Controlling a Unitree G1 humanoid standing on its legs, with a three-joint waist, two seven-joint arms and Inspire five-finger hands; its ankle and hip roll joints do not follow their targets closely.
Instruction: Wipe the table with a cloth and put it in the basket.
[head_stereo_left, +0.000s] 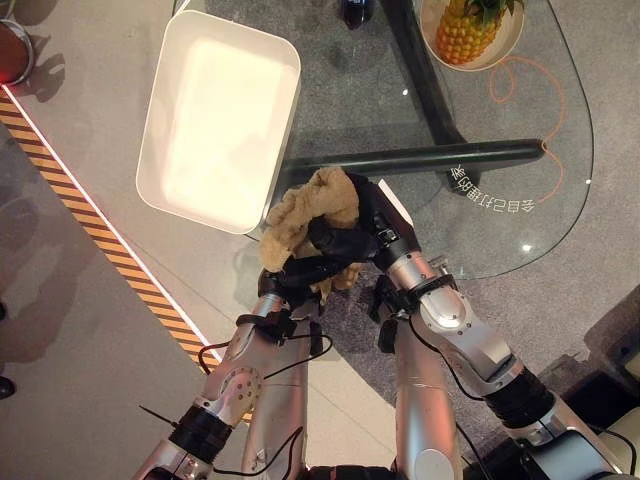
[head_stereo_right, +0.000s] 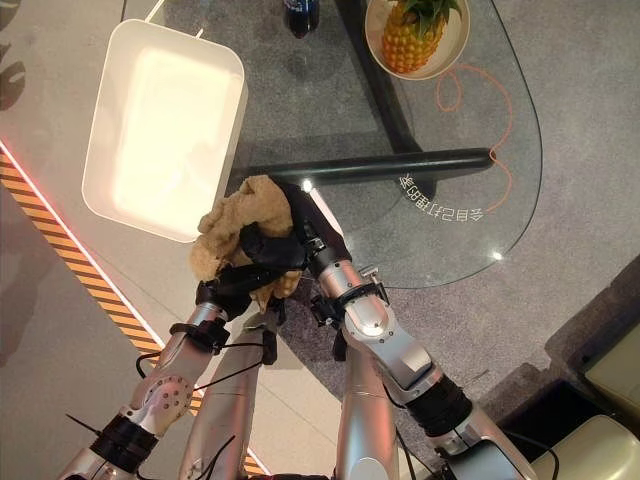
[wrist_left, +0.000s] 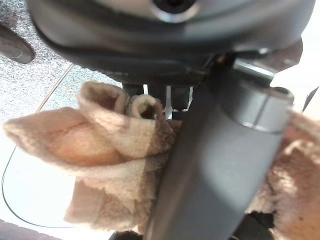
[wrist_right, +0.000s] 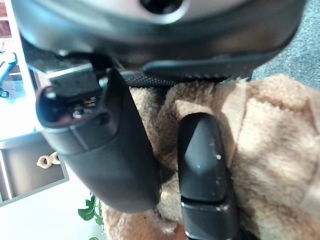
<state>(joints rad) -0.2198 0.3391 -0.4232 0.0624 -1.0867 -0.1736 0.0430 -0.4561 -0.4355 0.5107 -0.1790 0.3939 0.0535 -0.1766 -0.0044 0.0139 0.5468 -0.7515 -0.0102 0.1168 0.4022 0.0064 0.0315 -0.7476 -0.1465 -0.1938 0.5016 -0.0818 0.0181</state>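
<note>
Nearest the head camera, the left hand (head_stereo_left: 300, 272) and the right hand (head_stereo_left: 362, 232) meet at the near edge of the glass table (head_stereo_left: 520, 190), both buried in the same tan cloth (head_stereo_left: 315, 210). The left wrist view shows that hand's thumb laid across the bunched folds with cloth gathered on both sides of it, so the left hand is clamped on the cloth. The right wrist view shows the right thumb and a finger pressed into the pile, so the right hand is curled on it too. The cloth sits as a crumpled wad above and between the two hands, at the table's corner, its upper lobe just beside the near corner of the white basket (head_stereo_left: 165, 110).

The main risk, as I judge it, comes from this double hold. If one hand moves toward the basket while the other does not let go, the cloth may be stretched or yanked out of the weaker pinch and drop to the floor (head_stereo_left: 70, 330), since the wad hangs right at the table's edge. A loose tail hanging below the hands could also catch on the basket's rim and drape outside it.

Farther back, a bowl (head_stereo_left: 505, 45) holding a pineapple (head_stereo_left: 462, 30) stands well apart from the hands, out of the likely path.
</note>
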